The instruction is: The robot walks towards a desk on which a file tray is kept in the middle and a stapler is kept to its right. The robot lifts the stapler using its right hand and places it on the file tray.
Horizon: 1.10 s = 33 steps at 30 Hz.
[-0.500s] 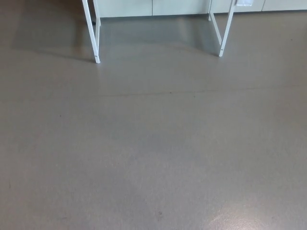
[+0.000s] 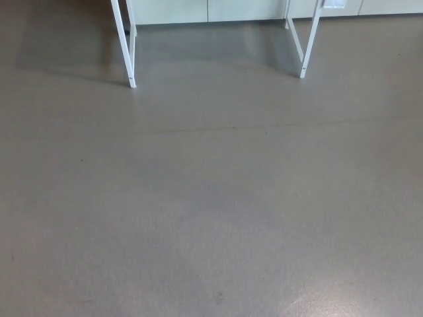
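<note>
Head view: grey floor fills frame. White worktop leg at upper left, second leg at upper right, pale cabinet fronts behind. Worktop surface, file tray and stapler out of frame. Neither hand shows, finger state cannot be told. Risk: off-centre approach, foot clips a leg or stapler ends beyond right hand's reach.

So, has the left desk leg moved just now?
No. The desk leg and the wall panel seam behind shift slightly left together: camera motion, not its own.
</note>
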### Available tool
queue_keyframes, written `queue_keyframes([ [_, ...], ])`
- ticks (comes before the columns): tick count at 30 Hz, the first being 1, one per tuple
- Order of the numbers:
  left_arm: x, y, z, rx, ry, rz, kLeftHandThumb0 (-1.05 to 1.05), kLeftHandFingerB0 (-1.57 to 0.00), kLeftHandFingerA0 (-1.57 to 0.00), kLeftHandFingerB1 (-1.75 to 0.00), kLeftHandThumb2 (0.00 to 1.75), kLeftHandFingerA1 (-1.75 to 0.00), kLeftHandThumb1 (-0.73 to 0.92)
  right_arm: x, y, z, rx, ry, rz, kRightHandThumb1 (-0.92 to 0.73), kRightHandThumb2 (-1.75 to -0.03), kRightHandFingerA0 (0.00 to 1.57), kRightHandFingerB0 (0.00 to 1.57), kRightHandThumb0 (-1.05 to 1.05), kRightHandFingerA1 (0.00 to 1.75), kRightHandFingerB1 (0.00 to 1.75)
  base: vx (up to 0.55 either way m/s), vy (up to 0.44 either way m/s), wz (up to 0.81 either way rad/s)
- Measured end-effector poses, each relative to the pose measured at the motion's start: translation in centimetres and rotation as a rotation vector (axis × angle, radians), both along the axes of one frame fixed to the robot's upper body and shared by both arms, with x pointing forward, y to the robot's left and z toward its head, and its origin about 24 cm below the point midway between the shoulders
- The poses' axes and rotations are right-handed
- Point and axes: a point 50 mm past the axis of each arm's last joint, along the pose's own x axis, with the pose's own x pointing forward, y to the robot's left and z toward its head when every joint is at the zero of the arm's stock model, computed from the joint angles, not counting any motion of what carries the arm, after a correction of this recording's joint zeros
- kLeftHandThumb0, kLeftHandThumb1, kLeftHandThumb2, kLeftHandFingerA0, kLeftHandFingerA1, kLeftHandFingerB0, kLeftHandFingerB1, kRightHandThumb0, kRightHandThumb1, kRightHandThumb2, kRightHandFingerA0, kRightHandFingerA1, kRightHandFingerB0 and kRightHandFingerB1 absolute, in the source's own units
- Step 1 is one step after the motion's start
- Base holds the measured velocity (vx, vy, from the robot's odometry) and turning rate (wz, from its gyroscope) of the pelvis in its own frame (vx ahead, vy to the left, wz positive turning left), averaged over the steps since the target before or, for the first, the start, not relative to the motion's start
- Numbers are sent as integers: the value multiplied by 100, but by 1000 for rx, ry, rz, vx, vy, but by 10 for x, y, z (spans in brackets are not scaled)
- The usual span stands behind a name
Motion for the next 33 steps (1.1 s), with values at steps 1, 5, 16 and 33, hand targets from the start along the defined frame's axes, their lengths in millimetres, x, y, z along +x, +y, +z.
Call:
queue_keyframes([
  [1, 0, -1, -1, -5, 1, 1, -28, -9, -10, -52, 114, -54, 64, 1, 0, 0, -2, -2, 3, -49, -87, 0, 0, -73, 22, 22, 148, -45, 12],
  [5, 4, 2, 2, 5, 5, -12, -28, -9, -10, -52, 113, -54, 63, 2, 0, 1, -2, -9, 6, -49, -87, 0, 0, -74, 24, 21, -58, 11, 14],
  [16, 0, -1, -2, -14, 11, 1, -28, -8, -9, -52, 114, -54, 64, 0, -3, 2, -16, -6, 13, -51, -88, 0, 4, -75, 21, 19, 87, 171, -8],
  [33, 7, 5, 5, 15, 11, -20, -28, -6, -8, -51, 115, -54, 67, 4, 2, 0, -3, -17, 41, -49, -88, 0, 3, -69, 27, 25, 287, -42, 15],
])
